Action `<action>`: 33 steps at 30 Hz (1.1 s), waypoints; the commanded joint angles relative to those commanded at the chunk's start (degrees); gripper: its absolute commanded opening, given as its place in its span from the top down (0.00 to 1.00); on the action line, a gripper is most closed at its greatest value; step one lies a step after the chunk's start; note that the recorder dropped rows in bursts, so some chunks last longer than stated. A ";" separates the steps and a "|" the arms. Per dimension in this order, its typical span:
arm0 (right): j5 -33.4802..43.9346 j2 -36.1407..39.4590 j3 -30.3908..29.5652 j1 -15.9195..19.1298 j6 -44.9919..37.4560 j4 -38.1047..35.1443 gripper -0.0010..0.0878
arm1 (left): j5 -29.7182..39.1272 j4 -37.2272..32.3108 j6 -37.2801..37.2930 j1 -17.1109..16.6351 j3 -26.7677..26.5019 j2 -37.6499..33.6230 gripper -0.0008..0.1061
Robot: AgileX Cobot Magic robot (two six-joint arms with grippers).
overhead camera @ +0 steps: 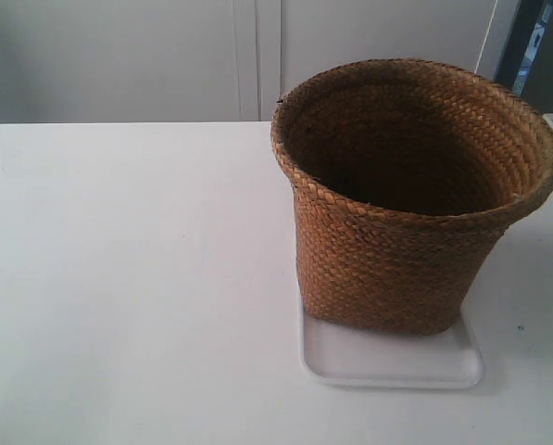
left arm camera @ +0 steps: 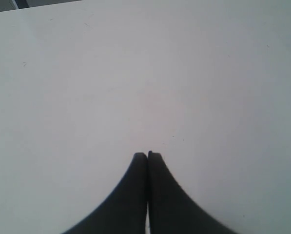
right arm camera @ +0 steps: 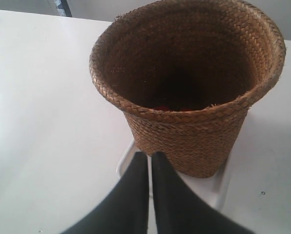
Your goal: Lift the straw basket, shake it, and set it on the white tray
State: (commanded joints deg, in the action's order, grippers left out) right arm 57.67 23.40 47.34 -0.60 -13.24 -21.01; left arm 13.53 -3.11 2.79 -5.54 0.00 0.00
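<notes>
White tray (overhead camera: pixel 387 367) at lower right of the exterior frame bears the straw basket (overhead camera: pixel 396 260) upright; left tool (left arm camera: pixel 147 155) and right tool (right arm camera: pixel 150 155) clenched empty, task apparently finished.

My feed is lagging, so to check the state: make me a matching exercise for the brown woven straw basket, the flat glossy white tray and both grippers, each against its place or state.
1. brown woven straw basket
2. flat glossy white tray
3. left gripper
4. right gripper

A. shut, only bare white table ahead
B. upright, standing on another item
C. shut, pointing at the basket
D. flat on the table, partly covered

Pairs: 1-B, 2-D, 3-A, 4-C.
</notes>
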 joint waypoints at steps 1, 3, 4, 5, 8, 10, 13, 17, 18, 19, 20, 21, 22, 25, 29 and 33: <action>0.00 0.00 0.00 0.00 0.00 0.00 0.95 | 0.00 0.00 0.00 0.00 0.00 0.00 0.99; 0.00 0.00 0.00 0.00 0.00 0.00 0.95 | 0.00 0.00 0.00 0.00 0.00 0.00 0.99; -0.20 0.00 0.00 0.00 0.00 0.00 0.95 | 0.00 0.00 0.00 0.00 0.00 0.00 0.99; -3.12 0.00 -0.08 0.00 0.00 0.00 0.95 | 0.00 0.00 0.00 0.00 0.00 0.00 0.99; -15.77 0.00 -1.65 0.00 0.00 0.09 0.95 | 0.00 0.00 0.00 0.00 0.00 0.00 0.99; -23.81 0.00 -4.71 0.00 0.00 0.09 0.95 | 0.00 0.00 0.00 0.00 0.00 0.00 0.99; -33.21 -0.20 -15.15 0.00 0.00 0.35 0.95 | -0.13 0.00 0.00 0.00 0.00 0.00 0.99; -41.77 -7.32 -26.94 0.00 3.11 4.74 0.95 | -0.13 0.00 0.00 0.00 0.00 0.00 0.99; -44.04 -9.88 -30.18 0.00 5.56 7.73 0.95 | -0.13 0.00 0.00 0.00 0.00 0.00 0.99; -44.48 -11.14 -31.53 0.10 7.57 10.00 0.95 | -0.13 0.00 0.00 0.00 0.00 0.00 0.99; -44.87 -13.27 -33.68 0.10 11.17 14.87 0.95 | -0.13 0.00 0.00 0.00 0.00 0.00 0.99; -44.97 -14.38 -34.82 0.10 12.73 16.88 0.95 | -0.13 0.00 0.00 0.00 0.00 0.00 0.99; -44.97 -16.57 -36.65 0.10 14.96 19.66 0.95 | -0.13 0.00 0.00 0.00 0.00 0.00 0.99; -44.87 -19.63 -39.56 0.10 15.06 21.91 0.95 | -0.13 0.00 0.00 0.00 0.00 0.00 0.99; -44.76 -23.40 -44.20 0.10 15.06 23.42 0.95 | -0.13 0.00 0.00 0.00 0.00 0.00 0.99; -43.45 -23.40 -47.34 0.10 15.06 23.42 0.95 | -0.13 0.00 0.00 0.00 0.00 0.00 0.99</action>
State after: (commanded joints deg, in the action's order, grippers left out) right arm 14.22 0.00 0.00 -0.49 1.82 2.42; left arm 13.40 -3.11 2.78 -5.54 0.00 0.00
